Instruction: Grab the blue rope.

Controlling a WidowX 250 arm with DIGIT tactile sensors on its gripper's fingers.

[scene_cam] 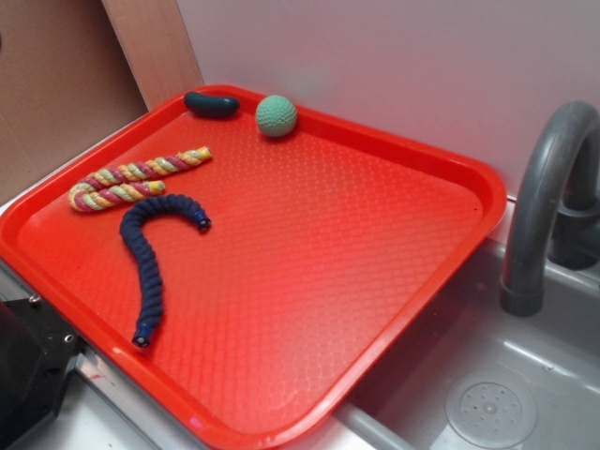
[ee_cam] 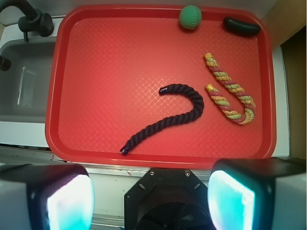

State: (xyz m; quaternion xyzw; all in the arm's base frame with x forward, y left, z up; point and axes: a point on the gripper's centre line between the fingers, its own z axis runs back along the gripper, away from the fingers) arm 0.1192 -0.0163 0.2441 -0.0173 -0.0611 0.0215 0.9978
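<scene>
Nothing of the grab looks done yet. The blue rope (ee_cam: pixel 169 116) lies loose on the red tray (ee_cam: pixel 96 72), bent like a hook, just beside the multicoloured rope (ee_cam: pixel 232 96) but not touching it, and well apart from the green ball (ee_cam: pixel 190 17) and the dark oblong (ee_cam: pixel 241 26) at the tray's far edge. The claw (ee_cam: pixel 149 199) hangs high above and short of the tray's near rim, its two fingers (ee_cam: pixel 231 199) spread wide at the bottom corners of the wrist view with nothing between them. All of it is left, I judge: travel over to the rope, descend, close on it.

The wrist view gives the rope's whole curve from above, both ends clear, and the open fingers. The exterior view shows no fingers at all (only a black block at the lower left, likely part of the arm), but it does show the rope lying flat on the tray, plus the grey tap (scene_cam: pixel 548 187) and sink (scene_cam: pixel 487 394) beside the tray.
</scene>
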